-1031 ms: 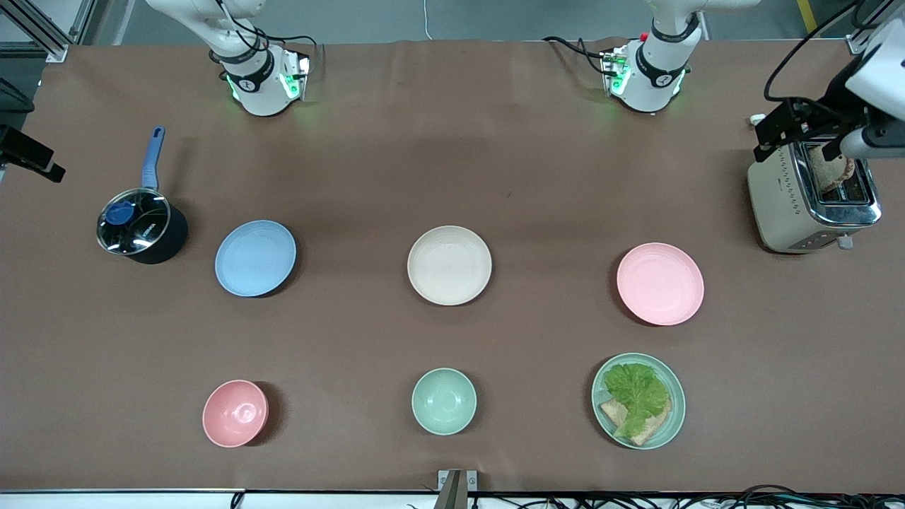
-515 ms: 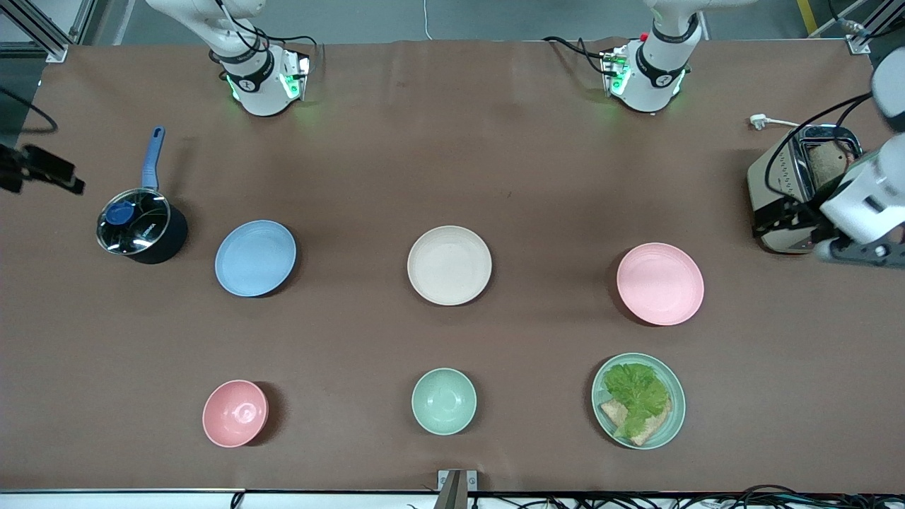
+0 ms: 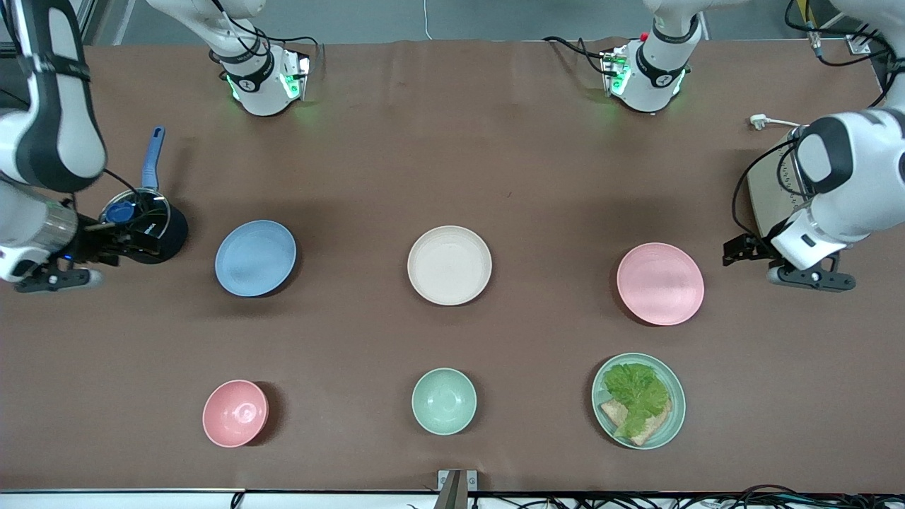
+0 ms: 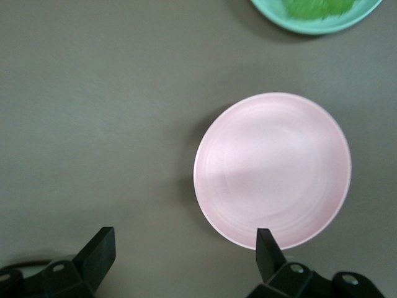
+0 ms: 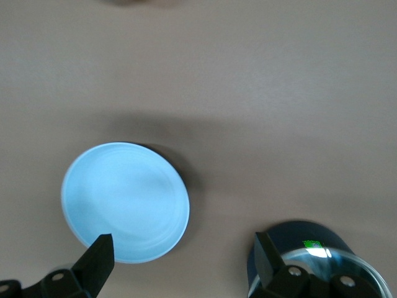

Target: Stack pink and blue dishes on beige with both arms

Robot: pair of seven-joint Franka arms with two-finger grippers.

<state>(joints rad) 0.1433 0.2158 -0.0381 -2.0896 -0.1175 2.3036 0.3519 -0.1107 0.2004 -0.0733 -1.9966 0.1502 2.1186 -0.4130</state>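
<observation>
Clock read on the front view, centred on the round cream-beige matte plate (image 3: 449, 265): light blue matte plate (image 3: 255, 257) at nine, pale pink matte plate (image 3: 660, 283) at three, small mint-green bowl (image 3: 443, 401) at six, small pink bowl (image 3: 235, 413) at eight, mint-green plate (image 3: 675, 417) holding lettuce (image 3: 636, 392) on bread (image 3: 647, 428) at four. The right gripper (image 3: 134, 240) is over the lidded dark saucepan (image 3: 159, 230), at nine of the blue plate; the left gripper (image 3: 739, 251) is over the table at three of the pink plate

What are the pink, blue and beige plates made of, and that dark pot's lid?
The pink plate, blue plate and beige plate look like matte plastic or a fibre composite: flat pastel colour, no glare, faint moulded rings near the rims. The lid on the dark pot seems to be glass: it is see-through and reflects light.
</observation>
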